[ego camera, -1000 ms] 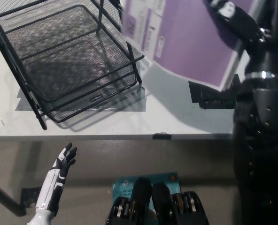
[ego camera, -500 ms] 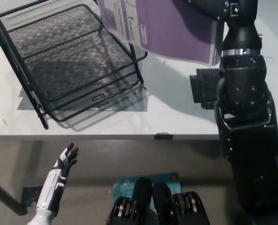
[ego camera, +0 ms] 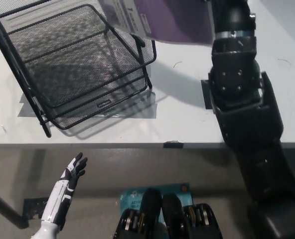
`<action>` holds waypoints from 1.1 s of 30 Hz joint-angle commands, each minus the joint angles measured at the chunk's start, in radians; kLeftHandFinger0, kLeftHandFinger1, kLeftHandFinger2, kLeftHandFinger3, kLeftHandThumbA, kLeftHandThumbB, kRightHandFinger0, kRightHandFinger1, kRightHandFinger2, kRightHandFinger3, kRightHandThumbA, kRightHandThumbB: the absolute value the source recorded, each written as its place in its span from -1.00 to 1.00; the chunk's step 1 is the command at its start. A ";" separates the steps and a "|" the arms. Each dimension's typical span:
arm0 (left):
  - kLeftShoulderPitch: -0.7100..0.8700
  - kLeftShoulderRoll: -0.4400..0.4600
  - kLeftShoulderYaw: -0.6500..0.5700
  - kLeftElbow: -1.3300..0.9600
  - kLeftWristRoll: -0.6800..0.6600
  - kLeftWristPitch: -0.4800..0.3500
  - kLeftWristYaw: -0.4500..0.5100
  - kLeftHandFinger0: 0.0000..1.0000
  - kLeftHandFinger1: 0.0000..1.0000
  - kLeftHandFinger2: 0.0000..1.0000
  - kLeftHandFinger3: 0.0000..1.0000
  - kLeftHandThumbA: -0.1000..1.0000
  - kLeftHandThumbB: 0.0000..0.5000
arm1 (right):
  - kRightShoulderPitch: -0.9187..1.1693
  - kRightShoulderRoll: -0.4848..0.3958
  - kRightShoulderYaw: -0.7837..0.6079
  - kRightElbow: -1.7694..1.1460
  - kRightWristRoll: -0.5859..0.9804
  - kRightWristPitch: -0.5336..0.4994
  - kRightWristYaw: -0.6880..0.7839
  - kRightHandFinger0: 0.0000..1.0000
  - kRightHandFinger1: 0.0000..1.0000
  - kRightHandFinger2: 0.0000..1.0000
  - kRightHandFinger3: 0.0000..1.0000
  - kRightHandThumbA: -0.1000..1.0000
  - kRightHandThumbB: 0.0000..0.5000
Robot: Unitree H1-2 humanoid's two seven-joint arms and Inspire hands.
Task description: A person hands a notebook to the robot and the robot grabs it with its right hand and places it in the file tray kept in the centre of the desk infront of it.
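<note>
You are looking at the black right arm (ego camera: 237, 84) reaching up over the white bench (ego camera: 187, 119); its hand is lying past the top edge, so its grip cannot be told. The purple notebook (ego camera: 162, 20) is hanging over the black mesh file tray's (ego camera: 77, 64) far right corner. The white left hand (ego camera: 73, 172) is resting low, fingers spread, holding nothing.

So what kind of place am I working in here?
Likely an office or lab desk setup: a white desk carrying a black mesh file tray, a purple notebook above the tray's far corner, and a grey floor below the desk edge.
</note>
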 commanded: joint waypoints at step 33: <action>-0.021 0.018 -0.012 -0.033 0.013 -0.027 -0.027 1.00 1.00 1.00 1.00 1.00 1.00 | -0.273 -0.019 0.353 0.351 -0.498 -0.244 -0.456 -1.00 -1.00 -1.00 -1.00 1.00 -1.00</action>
